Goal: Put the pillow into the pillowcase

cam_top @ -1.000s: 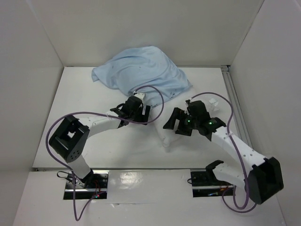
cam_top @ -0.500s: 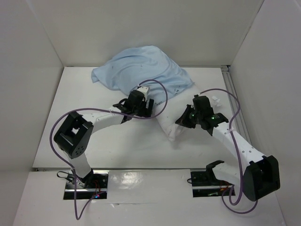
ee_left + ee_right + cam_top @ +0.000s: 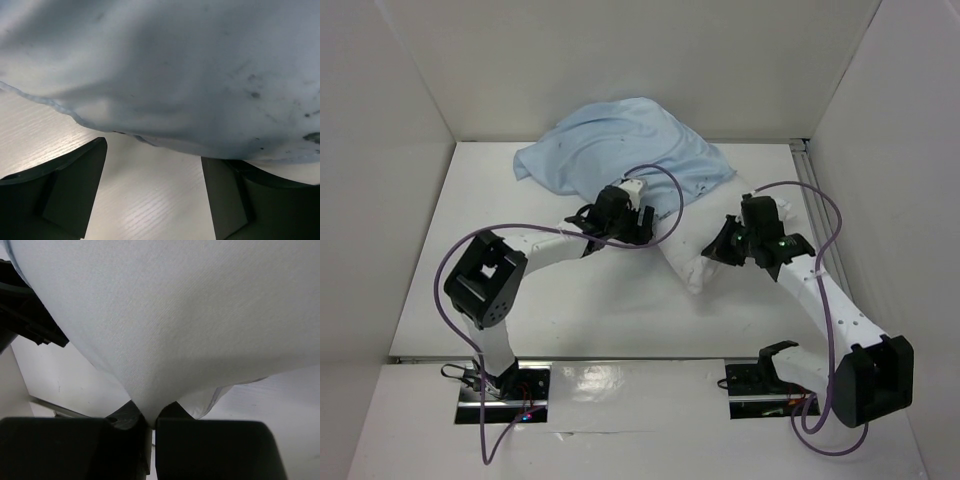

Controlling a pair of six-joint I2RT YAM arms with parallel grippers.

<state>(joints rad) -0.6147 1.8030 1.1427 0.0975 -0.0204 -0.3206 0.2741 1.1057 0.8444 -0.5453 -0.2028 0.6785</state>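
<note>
Right tool [image 3: 151, 423] tight on pillow [image 3: 165, 330]

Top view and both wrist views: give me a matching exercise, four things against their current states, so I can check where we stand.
1. thin light blue fabric pillowcase
2. plump white stuffed pillow
3. left gripper
4. right gripper

a. shut, pinching white fabric
b. heaped at the back
c. open, at the blue cloth's edge
d. one end sticking out of the blue cloth

Pairs: 1-b, 2-d, 3-c, 4-a
</note>
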